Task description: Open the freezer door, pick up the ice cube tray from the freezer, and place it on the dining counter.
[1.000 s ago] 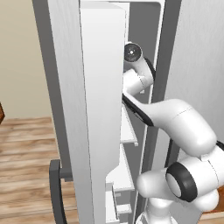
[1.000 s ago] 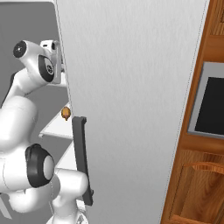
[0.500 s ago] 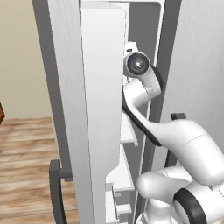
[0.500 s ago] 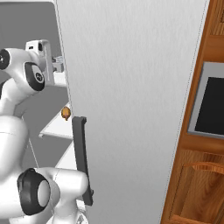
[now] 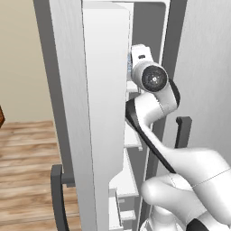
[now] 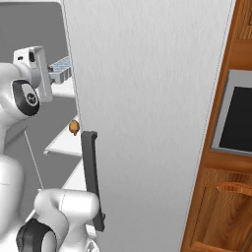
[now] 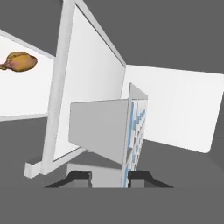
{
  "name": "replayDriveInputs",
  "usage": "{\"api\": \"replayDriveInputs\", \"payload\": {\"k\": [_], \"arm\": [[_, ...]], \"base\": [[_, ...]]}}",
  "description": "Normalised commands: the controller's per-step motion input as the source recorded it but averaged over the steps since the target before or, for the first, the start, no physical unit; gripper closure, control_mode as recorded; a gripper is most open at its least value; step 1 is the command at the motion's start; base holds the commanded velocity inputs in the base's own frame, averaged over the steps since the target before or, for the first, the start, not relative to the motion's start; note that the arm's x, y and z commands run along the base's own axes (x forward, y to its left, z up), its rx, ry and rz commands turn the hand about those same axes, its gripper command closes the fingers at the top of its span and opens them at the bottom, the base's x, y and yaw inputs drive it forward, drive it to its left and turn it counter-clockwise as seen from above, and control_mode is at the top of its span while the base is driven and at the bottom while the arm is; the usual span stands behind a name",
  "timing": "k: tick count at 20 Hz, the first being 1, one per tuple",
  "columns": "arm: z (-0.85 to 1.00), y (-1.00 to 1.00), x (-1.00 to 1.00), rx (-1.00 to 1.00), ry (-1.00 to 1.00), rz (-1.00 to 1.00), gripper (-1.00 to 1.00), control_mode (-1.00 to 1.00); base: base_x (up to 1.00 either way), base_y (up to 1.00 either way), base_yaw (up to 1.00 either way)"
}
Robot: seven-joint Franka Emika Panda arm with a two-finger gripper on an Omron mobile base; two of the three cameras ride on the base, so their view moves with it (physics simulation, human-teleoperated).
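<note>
Ice cube tray [image 6: 61, 68] with pale blue cells, lifted inside the open freezer [image 5: 149, 27], silver freezer door [image 5: 74, 113] swung wide

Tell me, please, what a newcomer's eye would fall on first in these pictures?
First the white arm reaching into the open freezer, its gripper up at shelf height with the ice cube tray clamped between the fingers. Next, the plain silver door beside it. A small brown food item lies on a shelf below the tray.
</note>
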Motion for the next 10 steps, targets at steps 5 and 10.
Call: {"api": "replayDriveInputs", "payload": {"k": [5, 10], "arm": [[0.18, 0.06, -0.63, 0.0, 0.02, 0.02, 1.0, -1.0], [0.05, 0.0, -0.69, 0.0, 0.0, 0.03, 1.0, -1.0]], "base": [[0.0, 0.0, 0.0], [0.0, 0.0, 0.0]]}}
